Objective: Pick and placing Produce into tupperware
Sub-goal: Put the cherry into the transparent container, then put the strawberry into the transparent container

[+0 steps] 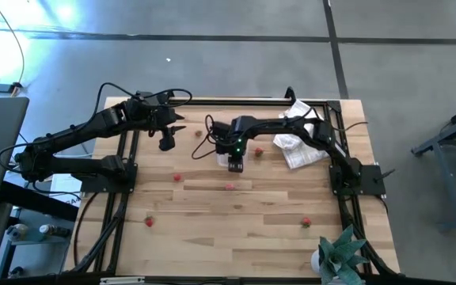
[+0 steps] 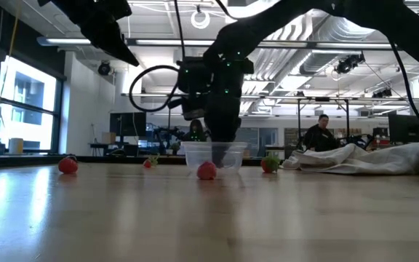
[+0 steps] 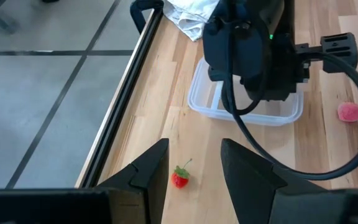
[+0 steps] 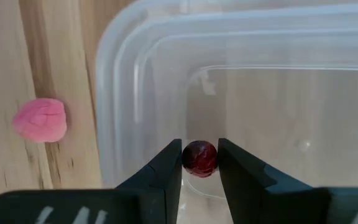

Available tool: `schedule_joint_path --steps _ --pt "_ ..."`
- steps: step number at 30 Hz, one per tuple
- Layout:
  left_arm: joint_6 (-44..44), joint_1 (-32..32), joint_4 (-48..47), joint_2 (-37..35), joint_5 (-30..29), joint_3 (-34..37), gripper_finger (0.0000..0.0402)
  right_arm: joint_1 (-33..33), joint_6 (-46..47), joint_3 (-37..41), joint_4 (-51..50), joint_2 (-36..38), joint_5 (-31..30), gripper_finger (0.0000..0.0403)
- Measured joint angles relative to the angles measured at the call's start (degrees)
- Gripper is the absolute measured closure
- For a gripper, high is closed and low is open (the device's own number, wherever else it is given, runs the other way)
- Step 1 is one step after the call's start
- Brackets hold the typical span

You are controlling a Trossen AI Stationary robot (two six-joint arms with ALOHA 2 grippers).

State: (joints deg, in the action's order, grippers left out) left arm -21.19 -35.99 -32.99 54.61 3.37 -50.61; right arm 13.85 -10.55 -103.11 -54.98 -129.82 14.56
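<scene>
The clear tupperware tub (image 4: 260,81) stands on the wooden table near its middle, and also shows in the left wrist view (image 3: 211,104) and the low view (image 2: 195,154). My right gripper (image 4: 199,163) points down into it and is shut on a dark red round piece of produce (image 4: 199,157). My left gripper (image 3: 194,163) hangs open and empty to the left of the tub (image 1: 165,143), above a small strawberry (image 3: 179,178) lying on the table. Other red pieces lie scattered on the table (image 1: 177,178) (image 1: 229,187). My right gripper pinches the dark red piece by its two opposite sides (image 4: 188,158) between its two fingertips. The fingers come from above, pointing down. The piece sits over the inside of the tub, within its walls; I cannot tell whether it touches the tub's floor.
A pink piece (image 4: 40,120) lies on the table just outside the tub wall. More red pieces lie near the front (image 1: 149,222) (image 1: 305,222). A crumpled white cloth (image 1: 299,141) lies at the back right. A plant (image 1: 340,255) stands at the front right corner. People show in the room behind.
</scene>
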Motion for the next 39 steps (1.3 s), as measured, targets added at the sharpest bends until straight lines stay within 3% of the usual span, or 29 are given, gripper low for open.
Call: schedule_joint_path --steps 15,39 --pt "0.0 0.0 0.0 0.0 0.01 0.0 0.0266 0.02 -1.01 0.0 0.91 0.0 -0.91 0.0268" --pt "0.0 0.0 0.0 0.0 -0.01 0.0 0.0266 0.15 0.01 0.0 0.37 2.04 -3.07 0.0267"
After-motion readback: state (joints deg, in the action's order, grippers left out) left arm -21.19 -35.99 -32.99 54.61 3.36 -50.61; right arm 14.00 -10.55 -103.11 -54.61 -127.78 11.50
